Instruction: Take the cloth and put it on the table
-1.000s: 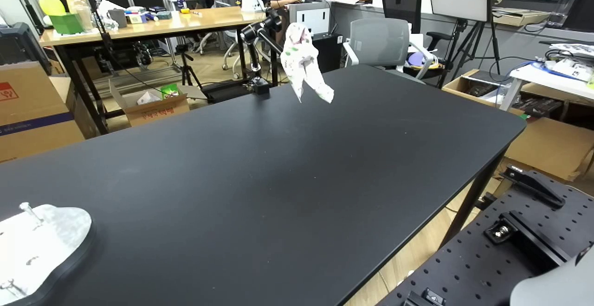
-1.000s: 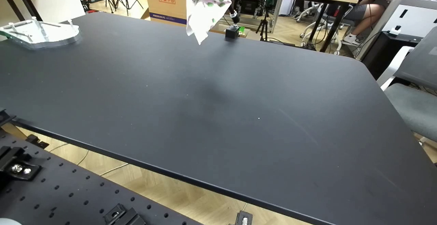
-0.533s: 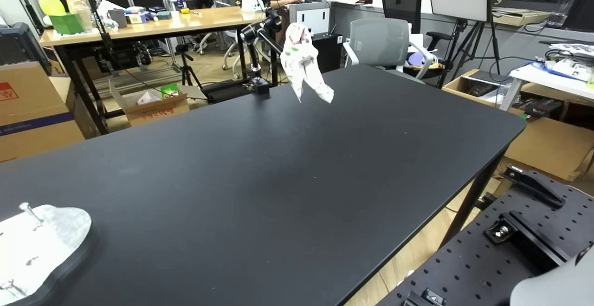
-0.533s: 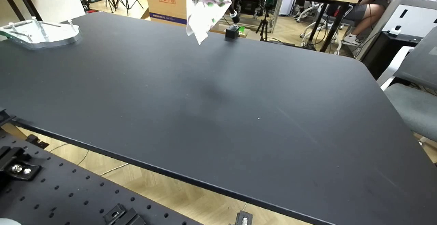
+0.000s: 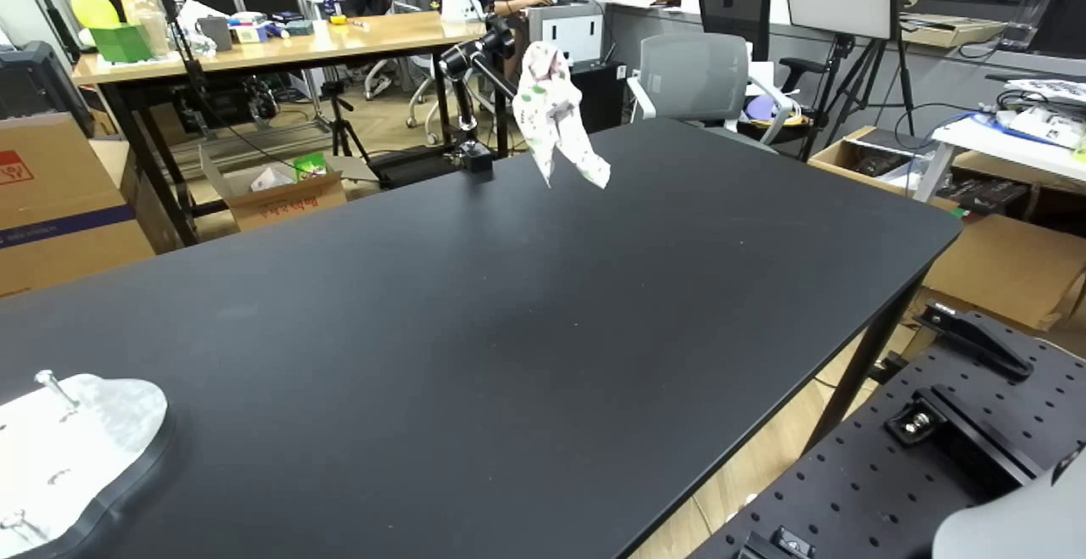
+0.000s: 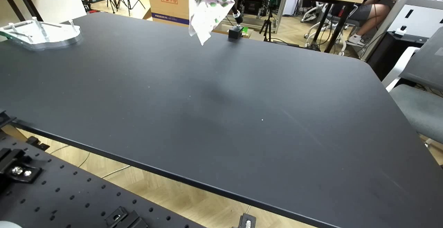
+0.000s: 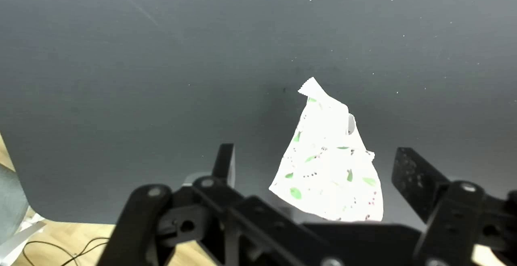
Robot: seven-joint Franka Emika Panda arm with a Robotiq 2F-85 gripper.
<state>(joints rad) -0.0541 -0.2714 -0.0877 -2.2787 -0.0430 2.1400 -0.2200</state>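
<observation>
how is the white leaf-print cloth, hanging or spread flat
Hanging, not flat: both exterior views show the cloth drooping in folds, pointed ends downward.

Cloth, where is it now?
In an exterior view, the cloth hangs right of the black jointed stand at the table's far edge; the wrist view shows it right of centre.

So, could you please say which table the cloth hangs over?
The large black table, beneath the cloth in the wrist view; the wooden table and white table stand apart from it.
</observation>
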